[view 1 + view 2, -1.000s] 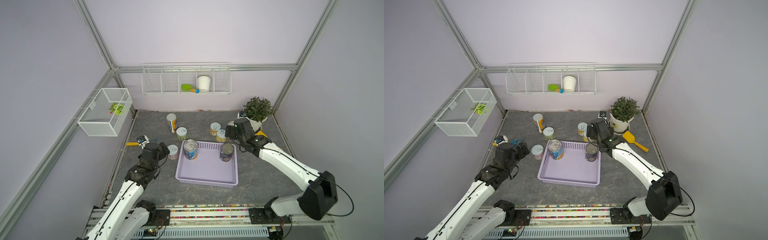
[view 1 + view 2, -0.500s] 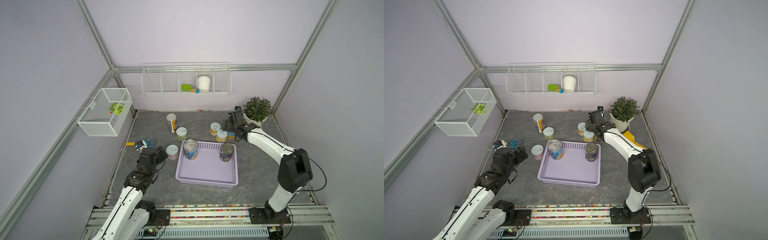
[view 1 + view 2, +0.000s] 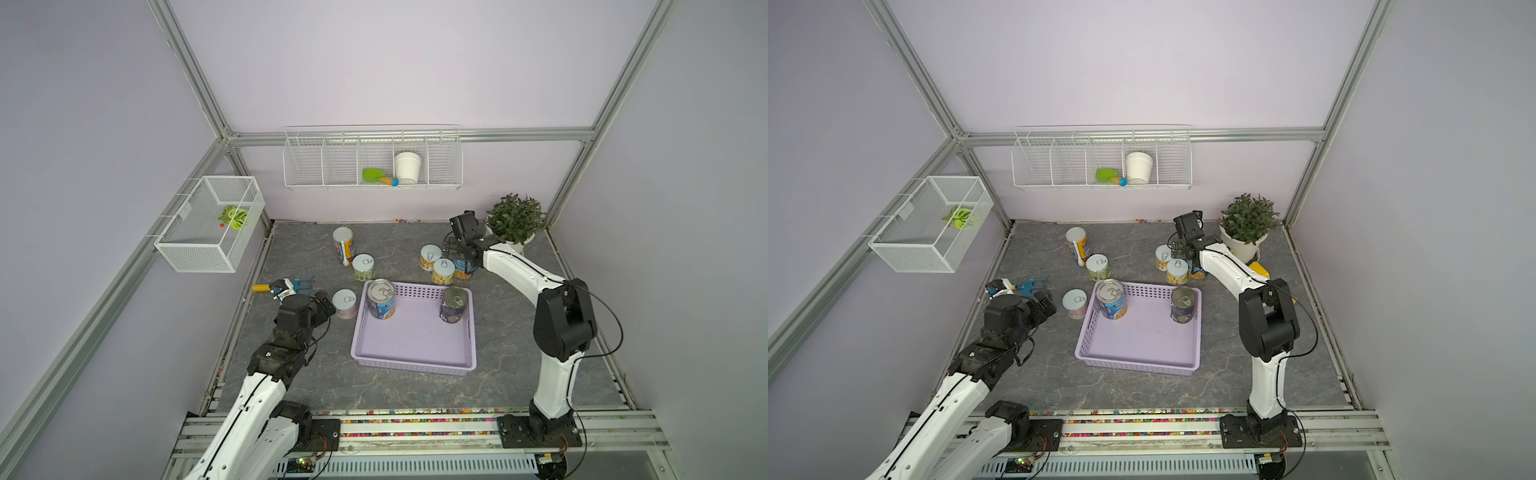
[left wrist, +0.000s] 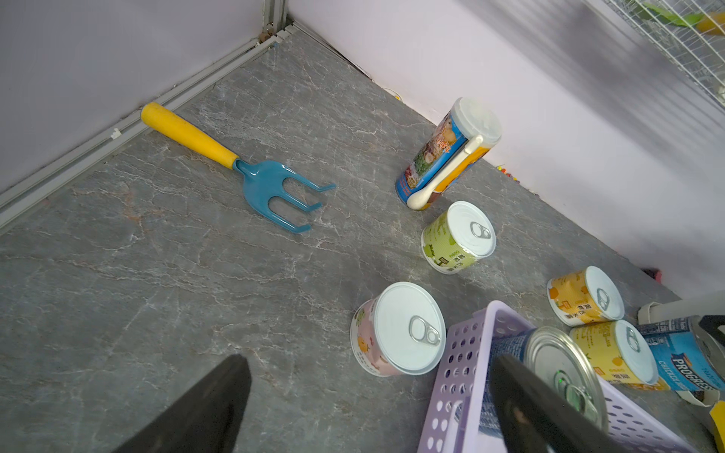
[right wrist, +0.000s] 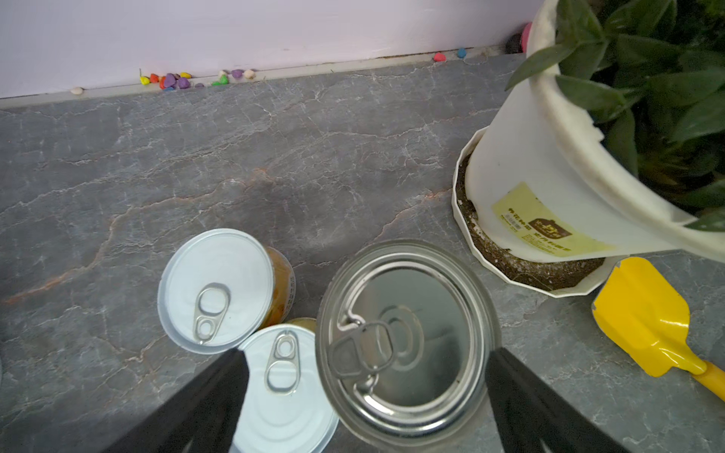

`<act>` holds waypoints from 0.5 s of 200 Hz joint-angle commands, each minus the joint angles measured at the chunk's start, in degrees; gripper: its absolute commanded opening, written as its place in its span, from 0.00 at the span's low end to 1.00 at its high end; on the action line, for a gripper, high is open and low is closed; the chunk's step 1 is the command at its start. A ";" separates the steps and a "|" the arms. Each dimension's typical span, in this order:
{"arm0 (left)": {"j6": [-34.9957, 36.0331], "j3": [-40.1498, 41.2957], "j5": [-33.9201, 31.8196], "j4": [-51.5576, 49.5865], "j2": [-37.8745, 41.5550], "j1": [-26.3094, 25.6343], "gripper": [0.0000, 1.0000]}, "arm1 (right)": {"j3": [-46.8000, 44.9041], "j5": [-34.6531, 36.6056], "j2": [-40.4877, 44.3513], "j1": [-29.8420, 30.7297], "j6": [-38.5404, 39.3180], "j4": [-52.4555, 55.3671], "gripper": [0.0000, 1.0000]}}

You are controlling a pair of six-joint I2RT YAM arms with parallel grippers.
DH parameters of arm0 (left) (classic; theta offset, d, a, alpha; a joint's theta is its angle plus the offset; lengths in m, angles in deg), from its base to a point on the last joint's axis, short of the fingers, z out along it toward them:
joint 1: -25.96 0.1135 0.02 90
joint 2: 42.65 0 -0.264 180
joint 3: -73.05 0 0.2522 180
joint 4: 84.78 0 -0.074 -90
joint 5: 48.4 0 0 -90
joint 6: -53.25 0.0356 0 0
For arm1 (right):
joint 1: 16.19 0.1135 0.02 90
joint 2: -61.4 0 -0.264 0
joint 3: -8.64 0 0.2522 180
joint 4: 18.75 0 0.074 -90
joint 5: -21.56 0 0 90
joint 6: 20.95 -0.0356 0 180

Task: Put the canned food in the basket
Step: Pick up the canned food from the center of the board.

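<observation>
grey marble tabletop (image 3: pixel 415 390) bears basket (image 3: pixel 411 363), cans (image 3: pixel 363 266), fork (image 3: pixel 302 284).

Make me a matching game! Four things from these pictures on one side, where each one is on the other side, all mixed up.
Things:
1. dark-labelled silver-topped tin
2. green plastic scoop
3. yellow plastic shovel
4. blue plastic garden fork with yellow handle

Places:
A. beside the white pot of the leafy plant
B. in the white wire wall shelf
C. on the grey table by the left wall
D. standing in the lavender plastic basket

Pairs: 1-D, 2-B, 3-A, 4-C
</observation>
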State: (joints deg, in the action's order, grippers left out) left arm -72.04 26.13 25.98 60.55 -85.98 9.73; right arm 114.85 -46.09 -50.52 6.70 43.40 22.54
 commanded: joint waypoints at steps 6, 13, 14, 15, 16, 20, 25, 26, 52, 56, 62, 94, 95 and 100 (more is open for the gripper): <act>0.53 -0.49 0.25 0.51 -0.99 0.34 0.99 | 0.34 1.25 -0.05 -1.13 -0.27 2.08 0.99; 0.47 -0.46 0.14 0.43 -0.89 0.37 0.99 | -0.16 0.73 0.05 -1.39 -0.49 1.67 0.99; 0.48 -0.43 0.19 0.43 -0.88 0.39 0.99 | -0.25 0.62 0.04 -1.42 -0.52 1.57 0.99; 0.44 -0.42 0.17 0.39 -0.79 0.36 1.00 | -0.34 0.52 0.08 -1.44 -0.49 1.57 0.99; 0.46 -0.41 0.11 0.41 -0.75 0.34 0.99 | -0.42 0.47 0.06 -1.49 -0.51 1.48 0.99; 0.46 -0.41 0.14 0.43 -0.74 0.33 1.00 | -0.65 0.11 0.04 -1.66 -0.61 1.23 0.99; 0.47 -0.43 0.17 0.36 -0.72 0.31 0.99 | -0.90 -0.17 0.00 -1.81 -0.71 1.09 0.99; 0.48 -0.37 0.16 0.39 -0.75 0.36 0.99 | -0.92 -0.28 -0.07 -1.89 -0.67 1.02 0.99; 0.40 -0.36 0.23 0.49 -0.70 0.34 1.00 | -0.42 -1.35 -1.31 -2.76 -0.96 1.38 0.99; 0.40 -0.32 0.21 0.51 -0.72 0.31 0.99 | -0.26 -1.57 -1.55 -2.85 -0.96 1.47 0.99; 0.39 -0.34 0.24 0.54 -0.83 0.28 0.99 | 0.05 -2.03 -1.94 -3.03 -0.95 1.63 0.99; 0.40 -0.41 0.41 0.69 -1.45 0.37 0.99 | 1.83 -2.78 -4.02 -3.48 -1.31 3.09 0.99; 0.40 -0.41 0.37 0.69 -1.47 0.39 0.99 | 1.89 -2.72 -4.06 -3.52 -1.36 3.16 0.99; 0.24 -0.40 0.35 0.69 -1.63 0.34 0.99 | 2.09 -2.51 -4.38 -3.47 -1.41 3.41 0.99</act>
State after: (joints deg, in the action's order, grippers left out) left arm -72.04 26.13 26.05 60.62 -87.16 9.82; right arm 115.35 -47.47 -52.72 3.36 42.64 23.48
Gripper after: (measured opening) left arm 0.995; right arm 0.986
